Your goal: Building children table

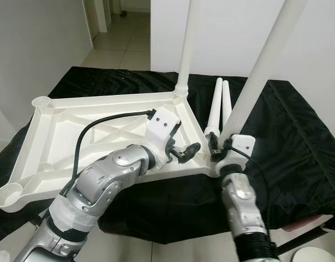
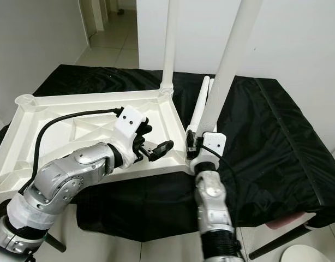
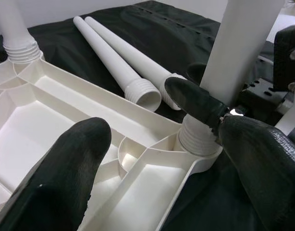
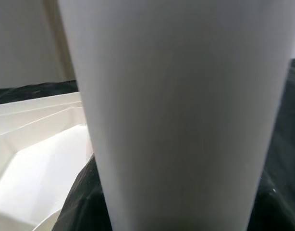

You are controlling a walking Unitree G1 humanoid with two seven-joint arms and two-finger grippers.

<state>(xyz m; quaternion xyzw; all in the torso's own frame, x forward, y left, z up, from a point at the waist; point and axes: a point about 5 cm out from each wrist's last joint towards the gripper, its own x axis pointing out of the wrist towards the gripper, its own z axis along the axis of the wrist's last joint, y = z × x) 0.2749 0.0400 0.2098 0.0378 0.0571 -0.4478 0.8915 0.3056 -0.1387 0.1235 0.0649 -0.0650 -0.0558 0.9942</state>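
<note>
A white plastic table top lies upside down on a black cloth. One white leg stands upright in its far right corner. A second leg leans slightly in the near right corner socket, its threaded end seated there. My right gripper is shut on the base of this leg, whose shaft sits close in front of the right wrist camera. My left gripper is open just left of that corner, its fingers over the table top's rim, touching nothing.
Two loose legs lie side by side on the black cloth, right of the table top. Empty sockets sit at the far left corner and near left corner. A white wall stands behind; a tiled doorway opens far left.
</note>
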